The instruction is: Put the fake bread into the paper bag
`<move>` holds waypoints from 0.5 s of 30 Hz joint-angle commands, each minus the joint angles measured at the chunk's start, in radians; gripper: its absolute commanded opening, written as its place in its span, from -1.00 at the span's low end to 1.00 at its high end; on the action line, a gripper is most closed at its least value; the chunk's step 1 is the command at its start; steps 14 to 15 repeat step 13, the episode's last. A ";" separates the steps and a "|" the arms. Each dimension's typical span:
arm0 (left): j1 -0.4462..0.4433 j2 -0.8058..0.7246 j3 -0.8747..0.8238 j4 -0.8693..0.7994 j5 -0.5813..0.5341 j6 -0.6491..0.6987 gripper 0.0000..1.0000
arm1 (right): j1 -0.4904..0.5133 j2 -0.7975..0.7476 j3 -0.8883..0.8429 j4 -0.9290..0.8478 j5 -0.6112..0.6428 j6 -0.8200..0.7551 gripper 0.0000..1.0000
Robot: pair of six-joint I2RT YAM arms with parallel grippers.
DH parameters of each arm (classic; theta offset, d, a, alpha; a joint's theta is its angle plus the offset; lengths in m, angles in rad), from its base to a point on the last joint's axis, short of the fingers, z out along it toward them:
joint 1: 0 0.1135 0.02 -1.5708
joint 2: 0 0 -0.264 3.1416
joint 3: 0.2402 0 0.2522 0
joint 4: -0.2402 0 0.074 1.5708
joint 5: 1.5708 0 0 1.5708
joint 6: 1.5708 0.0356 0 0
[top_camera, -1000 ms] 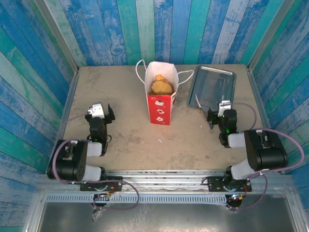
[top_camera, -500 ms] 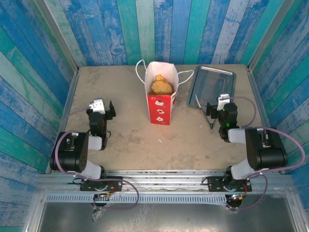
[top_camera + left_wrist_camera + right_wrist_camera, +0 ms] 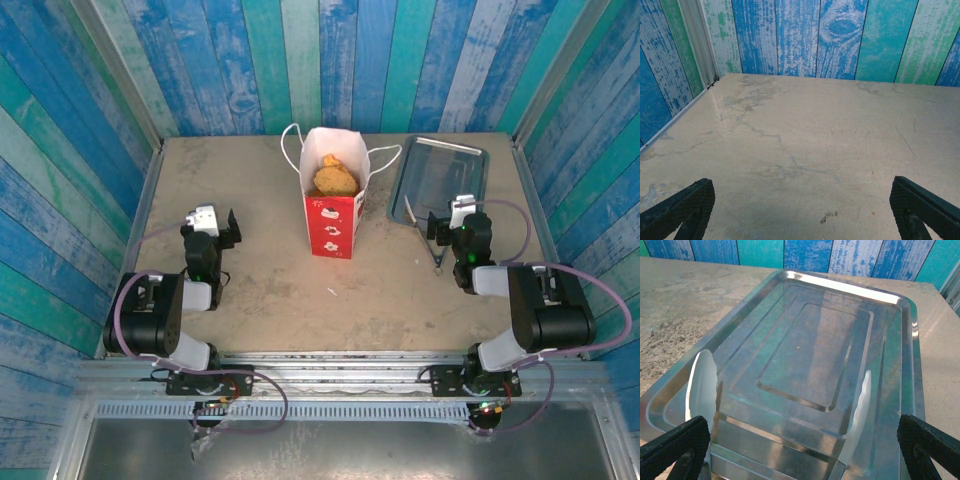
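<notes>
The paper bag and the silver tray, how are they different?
The paper bag stands up tall; the tray lies flat. The paper bag is white on top and red below; the tray is shiny silver. The paper bag has fake bread poking up inside; the tray has the ends of the tongs on it. Both sit toward the back of the table, side by side.

The left arm (image 3: 145, 325) sits folded low over its base, forearm reaching forward. The left gripper (image 3: 215, 225) is level, its dark textured fingers (image 3: 677, 207) spread wide, one at each side of the wrist. The right arm (image 3: 545, 320) mirrors that pose. The right gripper (image 3: 450, 222) also has its fingers (image 3: 672, 447) spread wide.
</notes>
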 commanded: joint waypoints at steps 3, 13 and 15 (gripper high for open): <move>0.001 0.017 0.009 0.001 0.012 0.008 0.87 | -0.002 -0.001 0.000 -0.003 -0.008 -0.009 1.00; 0.002 0.018 0.010 -0.001 0.012 0.008 0.87 | -0.001 -0.001 0.001 -0.003 -0.009 -0.009 1.00; 0.002 0.018 0.010 -0.001 0.012 0.008 0.87 | -0.001 -0.001 0.001 -0.003 -0.009 -0.009 1.00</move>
